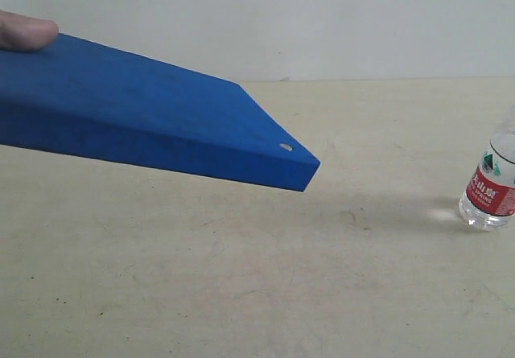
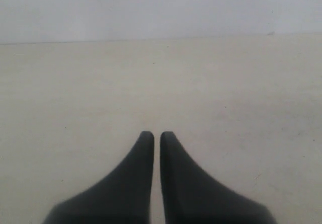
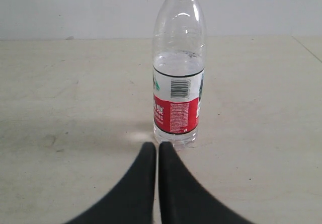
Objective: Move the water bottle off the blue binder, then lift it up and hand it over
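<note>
1. the blue binder (image 1: 145,109) was clear of the table (image 1: 241,294) and tilted, its riveted corner lowest and pointing towards the right side of the exterior view. a person's fingertip (image 1: 24,30) rested on its raised end. the rest of that hand was out of frame, so i could not tell how the binder was carried, but no robot arm showed near it.
2. the water bottle (image 1: 491,185) stood upright on the table at the right edge of the exterior view, well apart from the binder and no longer on it. by that layout, the clearing step looked done.
3. the right gripper (image 3: 157,147) was clenched, with only a thin slit between its jaws and nothing in it. the bottle sat just beyond its tips, which were level with the base below the red label (image 3: 175,114). i could not tell whether they touched.
4. the left gripper (image 2: 157,136) was clenched on nothing too, and it faced bare table. neither the bottle nor the binder showed in its view.
5. with the binder aloft at a person's finger and both pincers empty, i judged the handover to be at or near its end.
6. the bottle was about half full and narrow-footed, so i judged that a nudge from the closed right tips could tip it.
</note>
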You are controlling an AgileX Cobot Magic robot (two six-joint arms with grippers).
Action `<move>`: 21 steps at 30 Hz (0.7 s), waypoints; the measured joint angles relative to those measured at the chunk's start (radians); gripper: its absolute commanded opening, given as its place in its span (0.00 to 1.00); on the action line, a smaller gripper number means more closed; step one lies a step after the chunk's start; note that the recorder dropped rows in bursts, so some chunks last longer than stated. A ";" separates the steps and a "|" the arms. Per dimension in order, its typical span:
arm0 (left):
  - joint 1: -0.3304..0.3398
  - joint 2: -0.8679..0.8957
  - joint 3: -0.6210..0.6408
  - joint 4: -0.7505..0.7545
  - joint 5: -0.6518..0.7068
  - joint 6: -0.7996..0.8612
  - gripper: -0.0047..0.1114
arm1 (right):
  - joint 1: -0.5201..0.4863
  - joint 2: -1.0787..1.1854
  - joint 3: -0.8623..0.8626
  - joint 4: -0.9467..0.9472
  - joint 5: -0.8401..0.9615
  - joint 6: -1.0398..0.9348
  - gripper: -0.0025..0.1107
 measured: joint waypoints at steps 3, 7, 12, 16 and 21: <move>0.000 0.000 0.000 0.002 0.009 0.012 0.08 | 0.000 0.000 0.000 0.000 0.000 0.000 0.02; 0.000 0.000 0.000 0.002 0.012 0.014 0.08 | 0.000 0.000 0.000 0.000 0.000 0.000 0.02; 0.000 0.000 0.000 0.002 0.015 0.021 0.08 | 0.000 0.000 0.000 0.000 0.000 0.000 0.02; 0.000 0.000 0.000 0.002 0.015 0.021 0.08 | 0.000 0.000 0.000 0.000 0.000 0.000 0.02; 0.000 0.000 0.000 0.002 0.015 0.021 0.08 | 0.000 0.000 0.000 0.000 0.000 -0.002 0.02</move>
